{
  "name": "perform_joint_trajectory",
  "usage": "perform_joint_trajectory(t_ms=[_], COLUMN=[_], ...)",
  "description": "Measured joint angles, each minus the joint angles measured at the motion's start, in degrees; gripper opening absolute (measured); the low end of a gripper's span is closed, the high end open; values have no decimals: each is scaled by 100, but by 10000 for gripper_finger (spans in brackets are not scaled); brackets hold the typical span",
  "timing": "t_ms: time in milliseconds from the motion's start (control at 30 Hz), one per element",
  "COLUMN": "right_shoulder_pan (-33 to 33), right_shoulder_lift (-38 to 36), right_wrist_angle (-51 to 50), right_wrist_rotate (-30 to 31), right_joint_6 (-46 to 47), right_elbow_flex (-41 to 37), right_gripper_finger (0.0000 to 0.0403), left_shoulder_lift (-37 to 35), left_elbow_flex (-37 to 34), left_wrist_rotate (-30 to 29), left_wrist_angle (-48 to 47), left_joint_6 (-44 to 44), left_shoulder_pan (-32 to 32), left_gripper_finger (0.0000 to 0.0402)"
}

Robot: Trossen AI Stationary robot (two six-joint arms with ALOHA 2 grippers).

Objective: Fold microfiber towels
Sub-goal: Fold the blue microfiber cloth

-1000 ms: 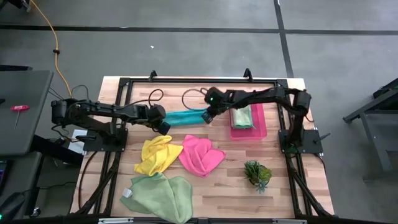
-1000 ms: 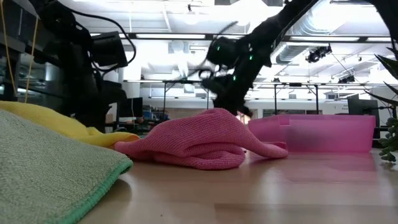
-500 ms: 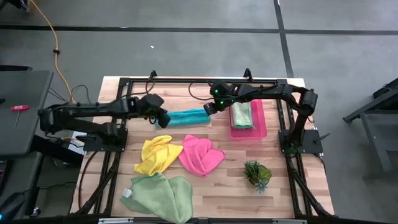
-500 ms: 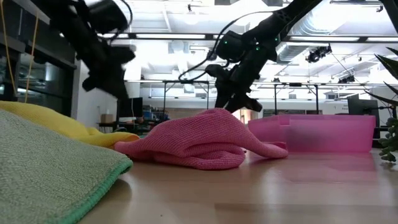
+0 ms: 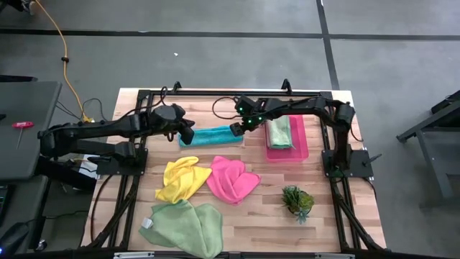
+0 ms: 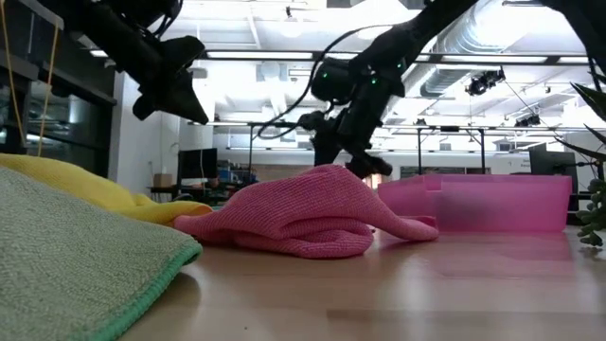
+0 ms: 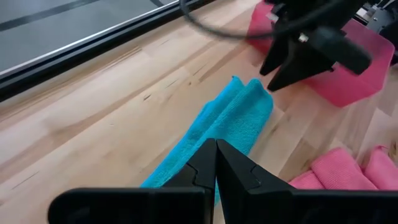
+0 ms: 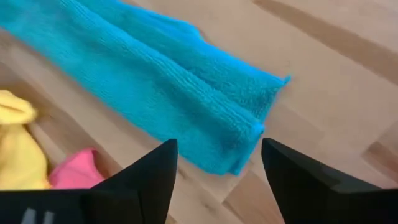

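1. Since a second ago the right end effector (image 5: 236,128) has released the teal towel (image 5: 210,135) and spread wide above its 3 o'clock end.
2. The left end effector (image 5: 188,134), closed and empty, has lifted over the 9 o'clock end.
3. Five towels: teal folded flat at 12 o'clock on the table (image 5: 259,216), yellow (image 5: 182,178), pink (image 5: 232,179), two green.

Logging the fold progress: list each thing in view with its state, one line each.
teal towel: folded into a long strip, flat on the table, released
green towel in tray: folded
pink tray: holds that towel
yellow towel: crumpled
pink towel: crumpled
large green towel: unfolded, rumpled
plant: upright
left gripper: shut, empty
right gripper: open, over the strip's end
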Motion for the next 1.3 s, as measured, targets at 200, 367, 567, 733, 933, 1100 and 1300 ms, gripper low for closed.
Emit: perform_joint_trajectory(t_ms=[200,367,567,733,933,1100,1300], right_shoulder_pan=[-11,-16,45,50,-7,-152,-319], right_shoulder_lift=[232,466,579,570,488,296,-67], right_wrist_angle=[-62,250,469,394,313,170,67], right_wrist_rotate=[122,170,102,104,161,397,442], right_joint_6=[-49,-54,-52,-66,-149,-203,-346], right_elbow_flex=[14,25,23,23,17,14,14], right_gripper_finger=[227,227,227,227,227,227,227], left_shoulder_lift=[1,6,6,6,6,6,6], left_elbow_flex=[0,0,0,0,0,0,0], left_wrist_rotate=[12,11,15,16,13,9,-34], left_wrist_angle=[-18,-27,-28,-27,-29,-29,-29], left_joint_6=[-101,-101,-101,-101,-101,-101,-100], left_shoulder_pan=[-2,-2,-2,-2,0,0,0], left_gripper_finger=[0,0,0,0,0,0,0])
